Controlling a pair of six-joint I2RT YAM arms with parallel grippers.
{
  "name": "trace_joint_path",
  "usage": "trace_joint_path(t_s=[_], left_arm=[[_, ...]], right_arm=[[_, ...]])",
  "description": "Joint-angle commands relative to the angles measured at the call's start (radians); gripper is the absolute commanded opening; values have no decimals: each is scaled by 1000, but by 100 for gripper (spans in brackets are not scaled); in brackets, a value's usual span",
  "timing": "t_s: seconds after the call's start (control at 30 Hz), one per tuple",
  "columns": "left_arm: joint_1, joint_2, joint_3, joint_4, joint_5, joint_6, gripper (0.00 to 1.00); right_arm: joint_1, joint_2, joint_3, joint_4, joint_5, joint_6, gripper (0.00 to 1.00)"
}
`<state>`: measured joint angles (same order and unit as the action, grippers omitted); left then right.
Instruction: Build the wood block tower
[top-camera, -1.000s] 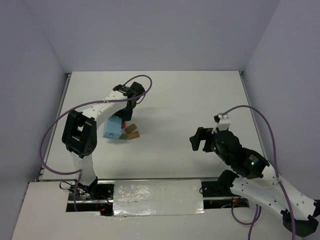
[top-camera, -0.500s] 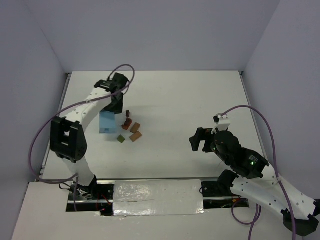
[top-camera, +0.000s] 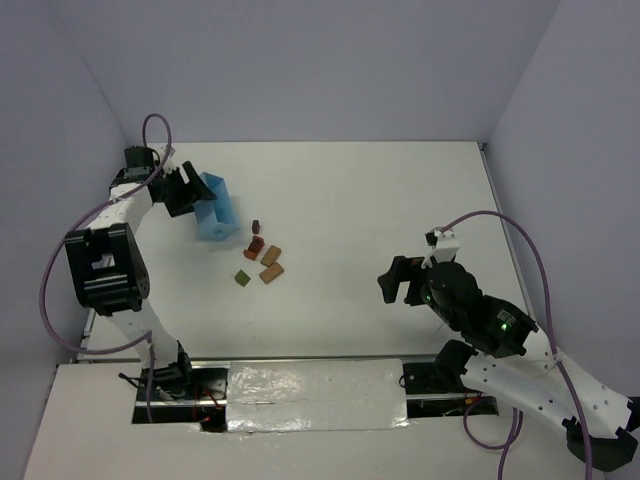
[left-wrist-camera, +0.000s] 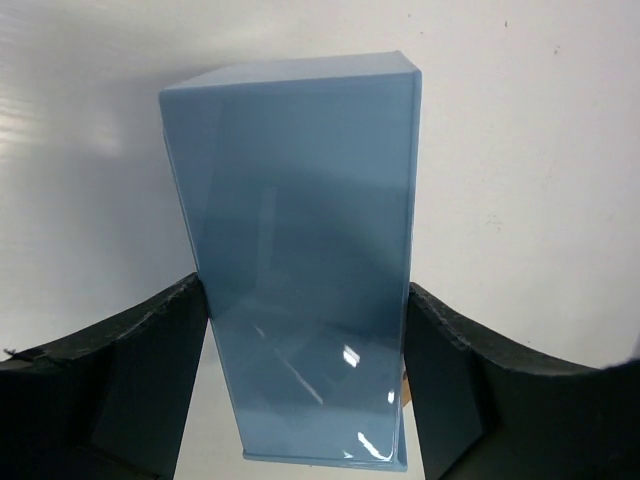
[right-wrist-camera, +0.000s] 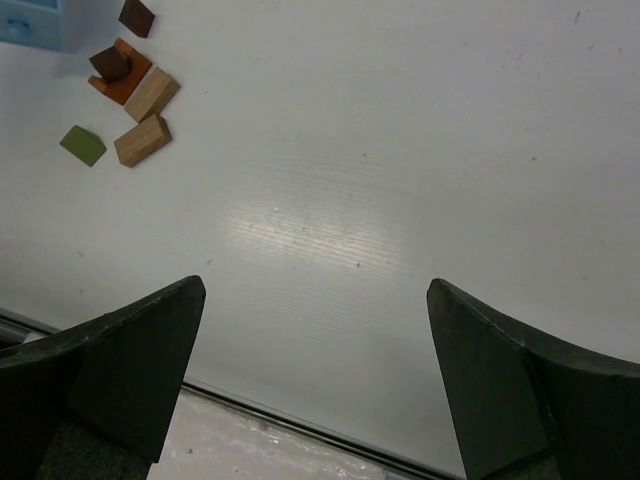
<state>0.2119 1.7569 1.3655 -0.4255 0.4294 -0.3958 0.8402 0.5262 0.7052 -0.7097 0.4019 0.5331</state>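
Observation:
The wood blocks lie loose on the table: a dark brown cube (top-camera: 256, 225), an orange-red arch (top-camera: 254, 244) with another dark brown piece on it, two tan blocks (top-camera: 271, 263) and an olive-green piece (top-camera: 242, 278). In the right wrist view they show at top left: the arch (right-wrist-camera: 124, 76), the tan blocks (right-wrist-camera: 147, 116), the green piece (right-wrist-camera: 82, 145). My left gripper (top-camera: 197, 199) is shut on the light blue box (top-camera: 218, 208) at the far left, tilted; the box (left-wrist-camera: 300, 230) fills the gap between the fingers. My right gripper (top-camera: 398, 280) is open and empty, right of the blocks.
The left wall stands close behind my left arm. A corner of the blue box (right-wrist-camera: 30, 22) shows at the top left of the right wrist view. The taped near edge of the table (top-camera: 315, 385) runs between the arm bases.
My left arm has swung the blue box away from the blocks toward the back of the table, and the loose blocks now lie uncovered. The right arm has not moved.

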Motion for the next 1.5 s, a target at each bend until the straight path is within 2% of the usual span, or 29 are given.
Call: trace_joint_path(t_s=[0.0, 0.1, 0.2, 0.23, 0.3, 0.37, 0.43, 0.47, 0.57, 0.63, 0.73, 0.9, 0.97, 1.03, 1.07, 1.1, 1.13, 1.17, 1.23, 1.37, 1.47], left_arm=[[47, 85, -23, 162, 220, -46, 41], [57, 170, 23, 169, 242, -35, 43], [58, 256, 107, 107, 220, -23, 54], [58, 274, 148, 82, 186, -23, 62], [60, 323, 193, -5, 114, -17, 69], [55, 354, 268, -71, -41, -12, 85], [41, 363, 325, -143, -160, -18, 95], [38, 362, 334, -153, -234, -18, 96], [14, 374, 365, -173, -331, -14, 100], [7, 430, 435, -232, -354, -3, 100], [3, 461, 455, -255, -386, -12, 99], [-17, 391, 440, -236, -419, -12, 99], [-19, 378, 429, -228, -425, -3, 94], [-22, 388, 451, -251, -472, 9, 80], [-25, 395, 464, -260, -477, 29, 66], [-28, 417, 498, -269, -504, 37, 28], [-38, 432, 523, -301, -527, 61, 16], [-45, 452, 588, -321, -547, 77, 9], [-54, 536, 679, -370, -590, 119, 0], [-54, 685, 994, -481, -572, 198, 0], [-52, 717, 1060, -466, -447, 300, 0]], right_arm=[[10, -5, -6, 47, -5, -12, 100], [11, -2, -6, 46, -5, -13, 100], [11, -9, -9, 52, -8, -16, 100], [11, -11, -10, 53, -9, -18, 100], [14, -12, -15, 59, -15, -22, 100], [14, -14, -16, 62, -18, -24, 100], [16, -12, -16, 62, -18, -24, 100], [17, -11, -16, 64, -18, -24, 100], [17, -8, -16, 65, -23, -25, 100], [19, -6, -18, 65, -26, -27, 100], [28, -8, -18, 67, -28, -28, 100], [30, -2, -18, 69, -26, -28, 100], [30, -3, -19, 70, -28, -28, 100], [31, -5, -21, 69, -28, -28, 100], [33, -5, -19, 69, -29, -28, 100], [36, -5, -19, 70, -29, -28, 100], [36, -3, -21, 70, -29, -28, 100], [36, 0, -23, 72, -31, -30, 100], [37, 15, -19, 69, -32, -30, 100], [51, 53, -15, 59, -32, -30, 100], [63, 83, -9, 44, -17, -24, 100]])
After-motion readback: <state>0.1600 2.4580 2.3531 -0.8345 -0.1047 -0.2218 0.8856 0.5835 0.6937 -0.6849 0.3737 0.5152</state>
